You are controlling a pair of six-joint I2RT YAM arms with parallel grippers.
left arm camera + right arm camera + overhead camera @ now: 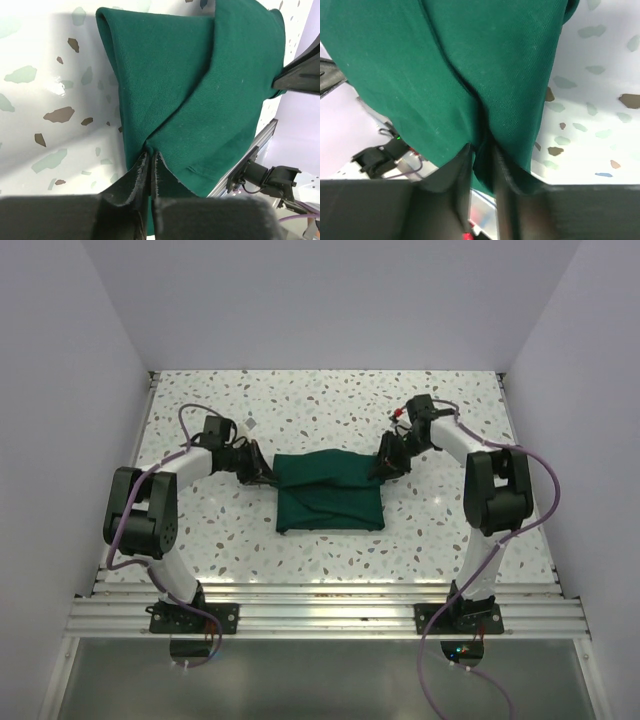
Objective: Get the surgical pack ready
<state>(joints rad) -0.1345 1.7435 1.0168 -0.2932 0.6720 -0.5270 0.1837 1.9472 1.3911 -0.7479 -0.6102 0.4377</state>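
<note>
Counter (330, 400): white terrazzo with grey and brown flecks, glossy in the wrist views, boxed in by plain pale walls (330, 300) at the back and on both sides; a ribbed aluminium rail (330, 612) is bolted along the near edge. Count: one surgical pack (330, 495), two arms, one purple cable per arm (a small pale item by the left arm is too small to identify). The surgical pack is laid flat mid-counter, folded into a rough rectangle with an overlapping flap across the top, between the two arms. The left gripper (150, 159) is set at the pack's left edge, jaws pressed together with the cloth edge pinched at the tips and creases fanning out from there. The right gripper (482, 150) is set at the pack's upper right corner, jaws seen slightly apart with a fold of green cloth in the gap; whether that fold is gripped cannot be told.
</note>
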